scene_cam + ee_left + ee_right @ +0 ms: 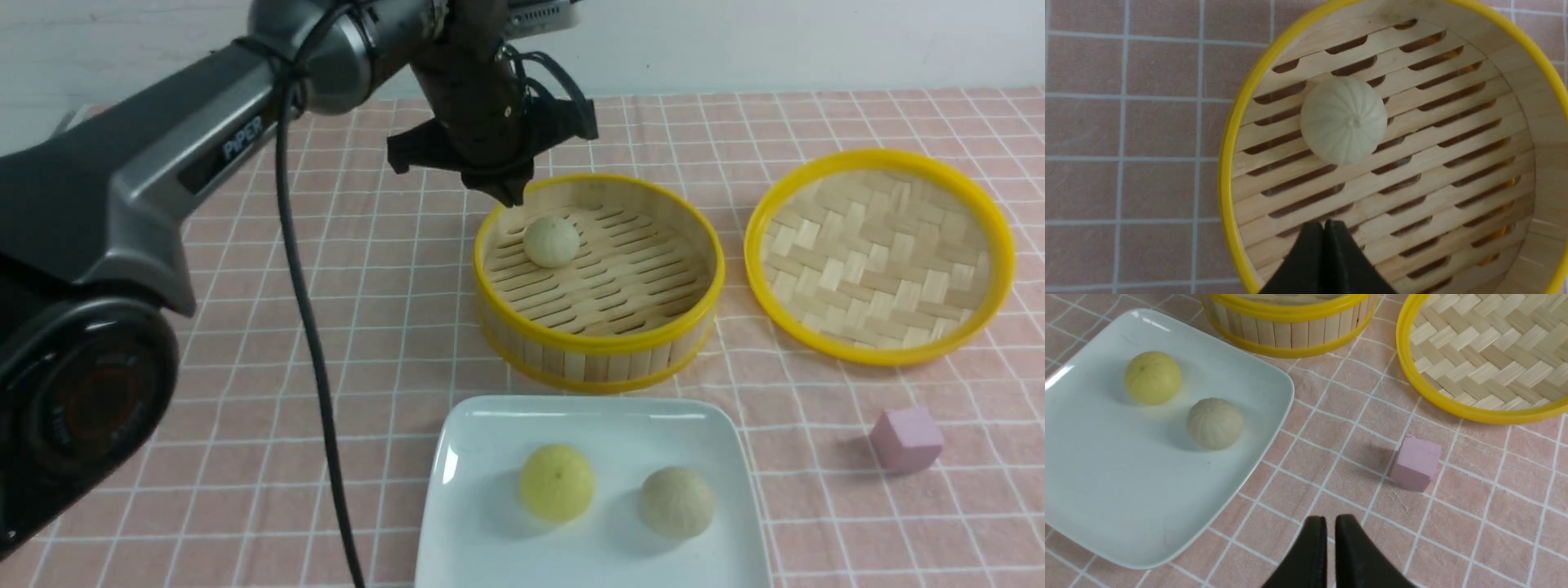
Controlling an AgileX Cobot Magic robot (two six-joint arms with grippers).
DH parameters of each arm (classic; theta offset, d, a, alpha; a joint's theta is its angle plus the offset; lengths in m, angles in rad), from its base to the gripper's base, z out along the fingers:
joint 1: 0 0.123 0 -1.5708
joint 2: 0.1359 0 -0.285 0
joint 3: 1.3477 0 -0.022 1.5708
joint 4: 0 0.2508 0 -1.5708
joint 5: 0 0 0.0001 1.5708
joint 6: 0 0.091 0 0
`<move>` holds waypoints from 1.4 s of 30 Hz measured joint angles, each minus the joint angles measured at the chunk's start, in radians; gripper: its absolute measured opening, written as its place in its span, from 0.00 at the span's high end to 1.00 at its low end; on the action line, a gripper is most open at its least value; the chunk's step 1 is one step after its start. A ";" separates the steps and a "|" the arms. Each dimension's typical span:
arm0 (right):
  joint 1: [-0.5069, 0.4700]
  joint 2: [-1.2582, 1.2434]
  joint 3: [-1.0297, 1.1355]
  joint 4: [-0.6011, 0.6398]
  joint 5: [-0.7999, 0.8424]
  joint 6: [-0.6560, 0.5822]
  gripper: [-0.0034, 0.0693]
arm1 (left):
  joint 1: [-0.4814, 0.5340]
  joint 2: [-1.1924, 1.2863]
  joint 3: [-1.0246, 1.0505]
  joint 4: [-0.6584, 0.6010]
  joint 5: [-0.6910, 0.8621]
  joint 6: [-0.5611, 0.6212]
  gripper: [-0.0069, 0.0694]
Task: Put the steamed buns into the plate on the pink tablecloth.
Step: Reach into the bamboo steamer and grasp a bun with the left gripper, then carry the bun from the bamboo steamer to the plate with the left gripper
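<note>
A pale bun (552,241) lies alone in the bamboo steamer (600,339); it also shows in the left wrist view (1344,119). A yellow bun (557,482) and a second pale bun (677,501) lie on the white square plate (473,457) at the front; the right wrist view shows them too, yellow (1152,377) and pale (1215,423). My left gripper (510,196) hangs shut and empty above the steamer's far-left rim, its tips (1324,223) short of the bun. My right gripper (1330,519) is shut and empty above the pink tablecloth (1474,506); it is out of the front view.
The steamer's woven lid (880,255) lies upside down at the right. A small pink cube (906,439) sits on the cloth right of the plate, also in the right wrist view (1416,462). The left arm's cable (306,310) hangs down left of the plate.
</note>
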 joint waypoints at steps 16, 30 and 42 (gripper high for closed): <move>0.000 0.000 0.000 0.004 -0.015 0.000 0.85 | -0.007 0.202 -0.008 -0.019 -0.271 0.009 0.43; 0.000 0.000 0.000 0.008 -0.019 0.000 0.83 | -0.008 -0.046 -0.008 -0.068 -0.078 0.117 0.87; 0.000 0.000 0.001 0.014 -0.022 0.000 0.81 | -0.008 -0.501 0.121 -0.009 0.195 0.249 0.87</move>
